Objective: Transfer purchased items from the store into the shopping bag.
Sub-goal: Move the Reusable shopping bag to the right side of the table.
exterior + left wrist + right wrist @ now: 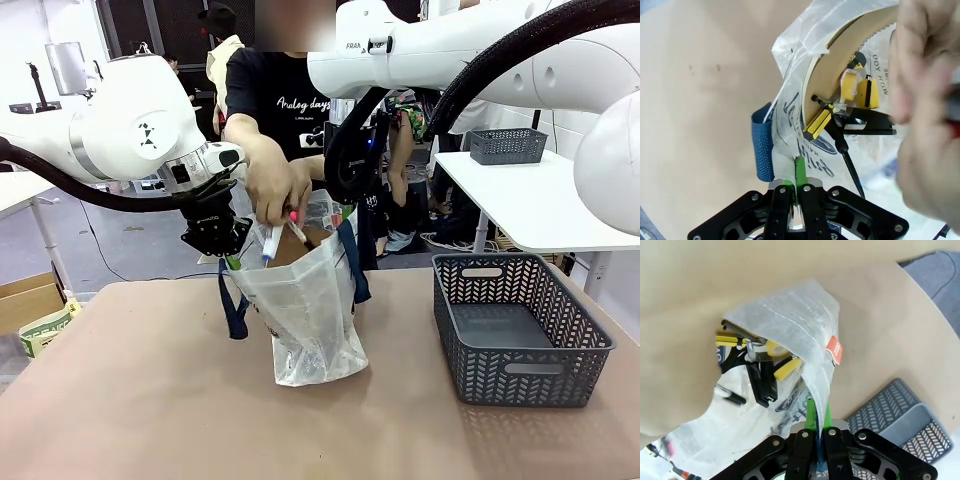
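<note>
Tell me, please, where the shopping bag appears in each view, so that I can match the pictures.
Front view: the shopping bag stands mid-table, mouth open under a person's hand.
Left wrist view: centre to upper right, its rim pinched by the left pincer at the bottom.
Right wrist view: left of centre, its edge pinched by the right pincer at the bottom.
Shared landmark: the yellow-and-black items inside the bag, seen in both wrist views.

Shopping bag stands left of the basket.
</note>
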`<state>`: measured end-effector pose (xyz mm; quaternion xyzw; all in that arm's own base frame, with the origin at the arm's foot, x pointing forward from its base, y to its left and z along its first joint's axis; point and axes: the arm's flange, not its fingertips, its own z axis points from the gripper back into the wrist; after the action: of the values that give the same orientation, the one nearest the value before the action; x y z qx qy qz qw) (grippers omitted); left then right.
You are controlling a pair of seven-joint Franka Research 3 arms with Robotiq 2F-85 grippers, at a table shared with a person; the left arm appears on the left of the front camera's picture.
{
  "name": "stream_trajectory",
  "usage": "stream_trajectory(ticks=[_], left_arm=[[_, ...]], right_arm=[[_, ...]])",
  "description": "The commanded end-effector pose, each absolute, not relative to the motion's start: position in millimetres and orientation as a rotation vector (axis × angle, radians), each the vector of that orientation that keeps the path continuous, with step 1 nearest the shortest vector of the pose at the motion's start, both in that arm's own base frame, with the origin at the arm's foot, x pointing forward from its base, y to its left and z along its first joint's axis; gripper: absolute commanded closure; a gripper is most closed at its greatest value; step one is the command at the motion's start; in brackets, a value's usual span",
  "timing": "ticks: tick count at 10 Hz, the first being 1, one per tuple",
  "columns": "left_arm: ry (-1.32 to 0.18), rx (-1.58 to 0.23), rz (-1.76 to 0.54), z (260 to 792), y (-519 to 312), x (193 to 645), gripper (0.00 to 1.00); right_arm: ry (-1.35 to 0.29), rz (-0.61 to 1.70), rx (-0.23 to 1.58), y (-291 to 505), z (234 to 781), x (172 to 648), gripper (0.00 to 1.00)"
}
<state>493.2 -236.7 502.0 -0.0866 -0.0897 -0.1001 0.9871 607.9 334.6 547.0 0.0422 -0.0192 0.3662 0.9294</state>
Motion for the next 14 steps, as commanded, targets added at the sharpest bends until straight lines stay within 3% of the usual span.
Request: stream_trajectory(ticks=[1, 14], left_arm=[[-0.180, -0.175, -0.207, 502.7, -236.3, 493.3, 1.00], [-0.180, -0.175, -0.207, 502.7, -236.3, 493.3, 1.00]], right_arm=[[-0.041, 0.752, 0.086, 335.1, 548.4, 607.2, 1.00], [-0.041, 0.752, 0.086, 335.1, 548.4, 607.2, 1.00]])
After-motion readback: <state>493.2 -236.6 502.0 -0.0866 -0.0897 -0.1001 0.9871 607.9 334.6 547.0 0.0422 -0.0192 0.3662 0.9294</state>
